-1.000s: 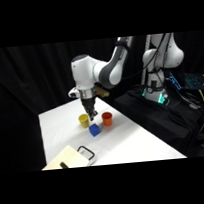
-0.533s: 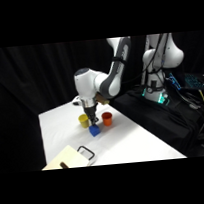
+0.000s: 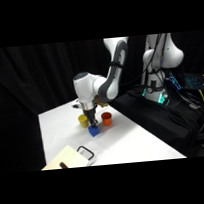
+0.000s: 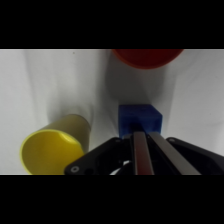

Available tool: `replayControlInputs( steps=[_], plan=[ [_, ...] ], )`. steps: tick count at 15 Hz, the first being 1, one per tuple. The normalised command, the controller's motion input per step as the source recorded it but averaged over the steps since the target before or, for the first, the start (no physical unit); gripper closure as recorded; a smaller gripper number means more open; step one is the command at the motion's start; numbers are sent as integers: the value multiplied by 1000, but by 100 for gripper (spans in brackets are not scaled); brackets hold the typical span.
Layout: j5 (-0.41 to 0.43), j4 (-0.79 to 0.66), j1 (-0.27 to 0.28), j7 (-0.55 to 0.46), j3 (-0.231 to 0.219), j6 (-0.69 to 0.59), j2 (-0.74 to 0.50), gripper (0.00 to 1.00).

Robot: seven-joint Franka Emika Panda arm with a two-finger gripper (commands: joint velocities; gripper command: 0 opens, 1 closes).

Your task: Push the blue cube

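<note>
The gripper (image 3: 93,122) is lowered to the worktop (image 3: 129,145) near the centre of the side view, between the yellow cup (image 3: 83,120) and the orange-red cup (image 3: 107,119). This low, vertical posture suits a push rather than a lift: the fingers are positioned to bear against a face of the blue cube (image 3: 94,131), not to straddle it.

In the wrist view the fingers appear drawn together into a single bar at bottom centre, so the gripper (image 4: 142,150) reads as clenched and grasping nothing.

The blue cube (image 4: 140,119) lies directly ahead of the fingertips, touching or just short of them; contact cannot be confirmed. The yellow cup (image 4: 54,146) sits at lower left, the orange-red cup (image 4: 146,57) at the top edge beyond the cube.
</note>
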Motion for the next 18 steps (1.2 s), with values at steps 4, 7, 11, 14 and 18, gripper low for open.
replayControlInputs(
  steps=[4, 7, 11, 14, 18],
  plan=[
    [86, -19, -33, -106, 55, -470, -421, 99],
    [126, 78, -27, -143, 43, -563, -400, 71],
    [120, 116, -1, -125, 13, -461, -292, 43],
    [98, 118, 16, -118, -6, -400, -284, 19],
    [69, 114, 30, -95, -21, -335, -243, 0]
  ],
)
